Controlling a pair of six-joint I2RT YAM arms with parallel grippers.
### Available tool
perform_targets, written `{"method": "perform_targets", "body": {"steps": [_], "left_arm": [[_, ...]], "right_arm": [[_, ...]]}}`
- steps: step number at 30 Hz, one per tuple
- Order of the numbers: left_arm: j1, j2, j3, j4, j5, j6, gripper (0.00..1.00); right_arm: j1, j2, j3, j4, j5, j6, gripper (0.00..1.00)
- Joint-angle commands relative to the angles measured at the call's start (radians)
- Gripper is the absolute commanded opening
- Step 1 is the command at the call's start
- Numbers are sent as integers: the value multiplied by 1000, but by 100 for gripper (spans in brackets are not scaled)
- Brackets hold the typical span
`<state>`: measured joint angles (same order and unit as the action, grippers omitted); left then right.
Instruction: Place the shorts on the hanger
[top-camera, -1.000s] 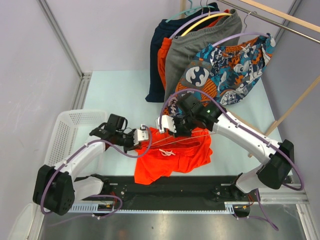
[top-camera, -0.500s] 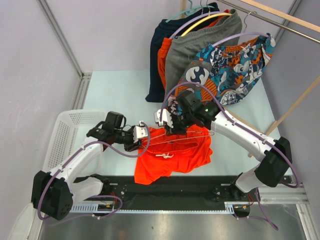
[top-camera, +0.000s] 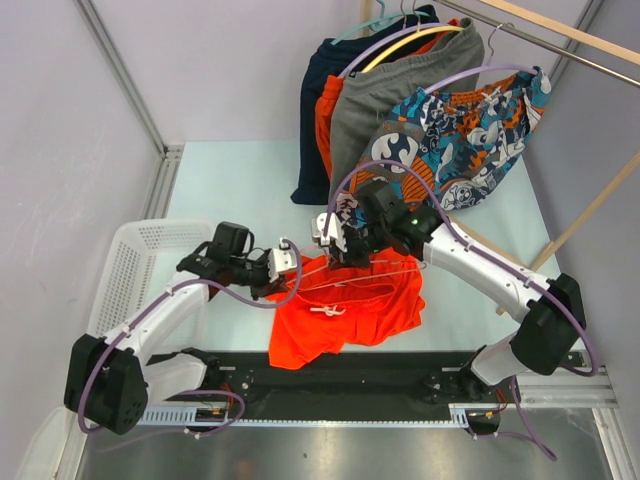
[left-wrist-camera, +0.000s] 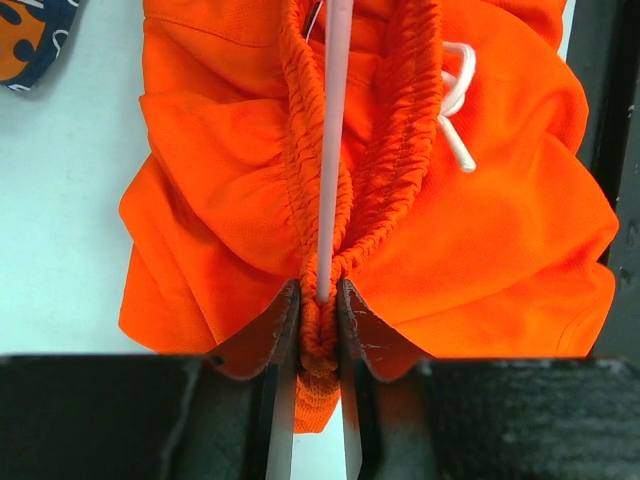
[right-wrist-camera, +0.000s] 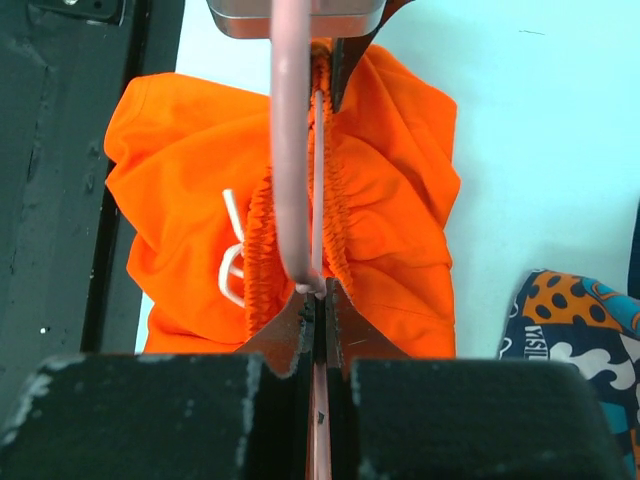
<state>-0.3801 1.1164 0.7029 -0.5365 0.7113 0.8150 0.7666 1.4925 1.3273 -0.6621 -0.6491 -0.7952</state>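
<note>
Pale table (top-camera: 230, 180) carries the shorts (top-camera: 350, 315), limp and slippery; I judge the elastic waistband (left-wrist-camera: 300, 150) the best hold. My left gripper (left-wrist-camera: 320, 300) pinches it over the hanger (left-wrist-camera: 333, 150); right gripper (right-wrist-camera: 320, 300) clamps the hanger wire.

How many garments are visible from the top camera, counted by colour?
Orange-red: 2, the shorts on the table and the orange hanging garment
Navy garment: 1
Grey shorts: 1
Patterned shorts: 1
Total: 5
</note>
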Motion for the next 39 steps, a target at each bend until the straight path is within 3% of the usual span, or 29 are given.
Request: {"method": "perform_targets", "body": {"steps": [1,11,13,14,16,17,20,21,23,25,29,33,39], "left_arm": [[-6,32,46,72,73,-94,23],[-8,34,23,112,96,-135,33],[-8,36,23,109,93,-131,23],[-8,39,24,104,88,-129,8],[-5,42,26,101,70,-128,0],[-3,42,27,99,62,-128,0],[15,30,36,69,76,-90,0],[14,22,38,47,89,-56,0],[15,-6,15,32,106,-10,0],[15,-50,-20,30,111,39,0],[15,-64,-34,-12,123,134,0],[12,-67,-42,-8,122,168,0],[3,-64,-31,1,116,162,0]], "right_arm": [[-4,-47,-13,137,-73,63,0],[-6,-74,-54,182,-84,96,0],[-4,-77,-57,183,-78,96,0],[-3,-80,-59,182,-73,100,0],[-7,-90,-60,173,-38,117,3],[-13,-98,-60,156,-23,155,27],[-97,-139,-60,87,0,240,67],[-137,-152,-62,67,-3,288,75],[-260,-190,-62,26,-15,338,83],[-372,-216,-60,0,-49,384,85],[-417,-200,-62,-109,-27,355,83],[-385,-140,-86,-180,3,330,75],[-259,-89,-191,-157,104,218,72]]}}
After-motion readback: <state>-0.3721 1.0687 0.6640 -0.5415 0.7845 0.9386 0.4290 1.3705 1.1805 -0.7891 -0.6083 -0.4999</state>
